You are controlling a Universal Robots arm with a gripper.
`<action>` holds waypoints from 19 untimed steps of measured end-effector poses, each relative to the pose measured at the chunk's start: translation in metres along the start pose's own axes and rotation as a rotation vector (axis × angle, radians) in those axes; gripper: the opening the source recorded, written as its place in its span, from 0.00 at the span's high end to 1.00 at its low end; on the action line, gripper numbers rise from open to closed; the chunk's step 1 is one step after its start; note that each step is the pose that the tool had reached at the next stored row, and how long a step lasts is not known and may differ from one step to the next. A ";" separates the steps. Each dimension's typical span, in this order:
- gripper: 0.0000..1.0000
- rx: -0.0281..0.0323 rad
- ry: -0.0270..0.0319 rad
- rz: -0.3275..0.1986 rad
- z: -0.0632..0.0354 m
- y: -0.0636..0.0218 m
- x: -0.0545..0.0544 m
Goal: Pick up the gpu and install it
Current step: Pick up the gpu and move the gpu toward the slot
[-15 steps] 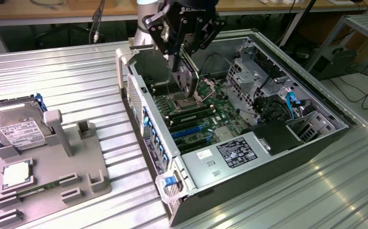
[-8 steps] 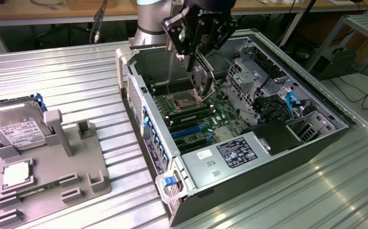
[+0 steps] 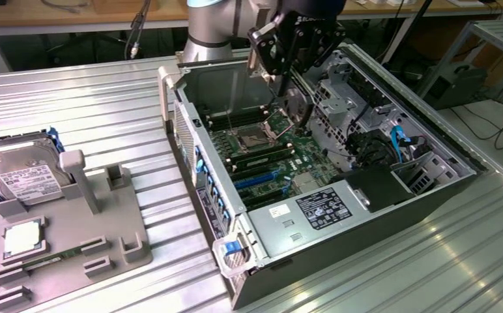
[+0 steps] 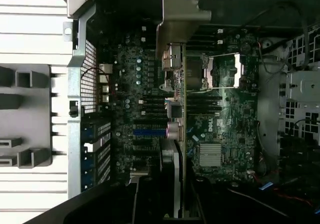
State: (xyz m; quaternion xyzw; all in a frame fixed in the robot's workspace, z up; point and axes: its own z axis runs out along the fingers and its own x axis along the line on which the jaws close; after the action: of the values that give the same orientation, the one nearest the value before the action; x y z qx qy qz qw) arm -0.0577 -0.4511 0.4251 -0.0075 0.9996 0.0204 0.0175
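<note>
We see the black gripper (image 3: 297,85) poised over the open black-and-silver computer case (image 3: 221,78). Its jaws are drawn in partway and clamped on the gpu (image 4: 180,109), a thin, long dark card with a silver metal bracket at one end. The gpu hangs directly beneath the gripper, above the green motherboard (image 4: 235,124); we cannot tell whether its lower edge touches anything. In the wrist view the card shows edge-on, running straight out from the gripper's dark body, with its bracket end toward one wall of the case. Below the gripper, just beside the line of the card, lies the silver-framed processor socket (image 4: 222,72). The blue expansion slots (image 4: 150,131) lie on the card's other side, crosswise to it. Well away from the gripper, toward the exterior view's left, the ribbed metal bench (image 3: 77,111) carries a grey moulded parts tray (image 3: 121,241). A silver hard drive with a white label (image 3: 25,176) rests in the tray.
</note>
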 end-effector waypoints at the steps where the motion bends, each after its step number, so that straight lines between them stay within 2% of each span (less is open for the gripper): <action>1: 0.72 0.0001 -0.0019 0.000 0.0005 0.0002 -0.004; 4: 0.72 -0.0008 -0.0010 0.000 0.0035 -0.0002 -0.015; 6: 0.72 -0.0008 0.0036 0.001 0.0058 -0.0002 -0.024; 9: 0.72 -0.0011 0.0125 0.001 0.0110 -0.0006 -0.042; 12: 0.72 -0.0009 0.0150 0.001 0.0133 -0.0007 -0.054; 15: 0.72 -0.0009 0.0152 0.001 0.0150 -0.0009 -0.062; 19: 0.72 -0.0008 0.0153 0.001 0.0150 -0.0010 -0.062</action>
State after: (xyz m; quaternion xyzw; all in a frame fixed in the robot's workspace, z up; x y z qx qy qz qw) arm 0.0052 -0.4505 0.4123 -0.0071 0.9997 0.0208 0.0098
